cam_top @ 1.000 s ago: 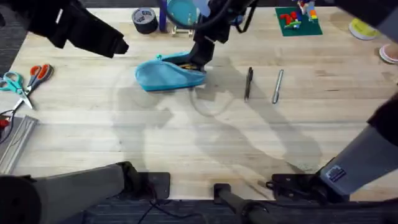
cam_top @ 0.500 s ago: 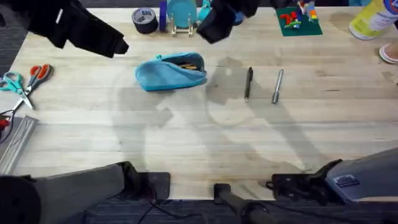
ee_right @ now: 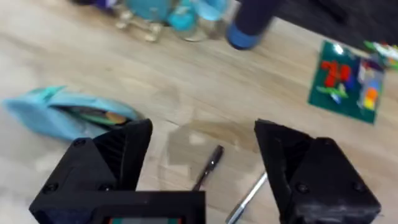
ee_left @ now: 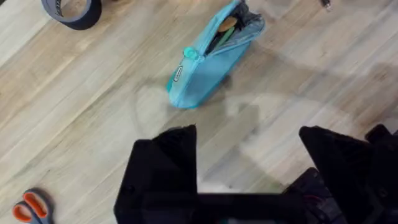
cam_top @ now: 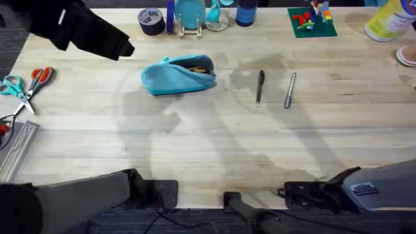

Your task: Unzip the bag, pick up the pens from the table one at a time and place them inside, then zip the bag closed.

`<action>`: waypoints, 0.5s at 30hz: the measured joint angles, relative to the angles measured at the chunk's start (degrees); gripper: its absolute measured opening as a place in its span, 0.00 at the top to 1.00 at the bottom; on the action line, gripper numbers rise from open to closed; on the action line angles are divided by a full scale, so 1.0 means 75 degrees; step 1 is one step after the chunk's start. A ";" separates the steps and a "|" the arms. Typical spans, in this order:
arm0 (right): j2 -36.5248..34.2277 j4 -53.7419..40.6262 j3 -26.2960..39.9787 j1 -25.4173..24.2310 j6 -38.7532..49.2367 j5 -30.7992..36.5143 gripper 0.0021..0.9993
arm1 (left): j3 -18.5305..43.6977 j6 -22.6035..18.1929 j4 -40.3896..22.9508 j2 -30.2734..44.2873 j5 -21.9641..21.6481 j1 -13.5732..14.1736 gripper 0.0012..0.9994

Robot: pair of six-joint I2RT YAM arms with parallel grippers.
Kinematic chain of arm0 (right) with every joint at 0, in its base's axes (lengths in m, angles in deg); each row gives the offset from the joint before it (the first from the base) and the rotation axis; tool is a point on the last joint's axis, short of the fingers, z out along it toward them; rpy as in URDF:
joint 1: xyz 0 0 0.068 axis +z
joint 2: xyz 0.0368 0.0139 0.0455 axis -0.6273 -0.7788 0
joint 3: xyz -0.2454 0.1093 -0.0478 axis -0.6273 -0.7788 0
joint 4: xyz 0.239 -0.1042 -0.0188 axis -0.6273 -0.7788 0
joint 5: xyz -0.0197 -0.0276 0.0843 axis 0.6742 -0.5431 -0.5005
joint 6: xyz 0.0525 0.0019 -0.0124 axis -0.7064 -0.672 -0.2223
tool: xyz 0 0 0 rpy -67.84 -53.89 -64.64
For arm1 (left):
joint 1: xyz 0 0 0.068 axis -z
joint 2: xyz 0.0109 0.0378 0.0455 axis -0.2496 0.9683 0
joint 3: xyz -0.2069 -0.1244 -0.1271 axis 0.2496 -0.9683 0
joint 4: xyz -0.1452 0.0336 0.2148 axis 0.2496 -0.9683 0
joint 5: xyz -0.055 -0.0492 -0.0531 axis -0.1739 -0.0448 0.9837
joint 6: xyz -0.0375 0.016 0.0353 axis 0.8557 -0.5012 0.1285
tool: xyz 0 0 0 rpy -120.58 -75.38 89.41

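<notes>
Lying on the table point(cam_top: 214, 143) toward its far middle, the bag point(cam_top: 177, 75) was unzipped, its top gaping at the right end so that dark and yellowish contents showed inside. To its right, well apart from it, the two pens lay side by side with a gap between them: the black pen point(cam_top: 260, 86) nearer the bag, the silver pen point(cam_top: 290, 90) farther right, both still on the bare wood.

The left gripper point(ee_left: 249, 155) hung above the table near the bag's closed end with its black fingers point(ee_left: 168, 162) spread wide and nothing between them. The right gripper point(ee_right: 202, 162) was likewise released, its fingers point(ee_right: 118, 155) parted and empty, looking down over the bag and both pens.

Farther out, a roll of dark tape point(cam_top: 151, 20) and a teal stand point(cam_top: 189, 14) stood along the far edge behind the bag. Orange-handled scissors point(cam_top: 36, 79) and teal-handled scissors point(cam_top: 13, 86) lay at the left edge, and a green plate of bricks point(cam_top: 311, 21) sat at the far right.
</notes>
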 joint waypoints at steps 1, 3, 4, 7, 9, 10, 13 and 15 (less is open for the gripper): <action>0.0001 -0.0046 0.0000 -0.0010 -0.0185 0.0174 0.00 | 0.0000 0.0000 0.0000 0.0003 0.0000 0.0000 0.00; 0.0000 -0.0147 0.0000 -0.0012 -0.0471 0.0445 0.00 | 0.0000 0.0000 0.0000 0.0003 0.0000 0.0000 0.00; 0.0000 -0.0212 0.0000 -0.0011 -0.0583 0.0523 0.00 | 0.0000 0.0000 0.0000 0.0001 0.0000 0.0000 0.00; 0.0003 -0.0280 0.0000 -0.0009 -0.0772 0.0585 0.00 | 0.0000 0.0000 0.0000 0.0003 0.0000 0.0000 0.00; 0.0002 -0.0290 0.0000 -0.0006 -0.0850 0.0573 0.00 | 0.0000 0.0000 0.0000 0.0001 0.0000 0.0000 0.00; 0.0003 -0.0315 0.0000 -0.0006 -0.0867 0.0551 0.00 | 0.0000 0.0000 0.0000 0.0003 0.0000 0.0000 0.00; 0.0001 -0.0456 0.0000 -0.0006 -0.0917 0.0482 0.00 | 0.0000 0.0003 0.0000 0.0001 0.0000 0.0000 0.00; 0.0000 -0.0581 0.0000 -0.0006 -0.0970 0.0436 0.00 | 0.0003 0.0003 0.0000 0.0002 0.0000 0.0000 0.00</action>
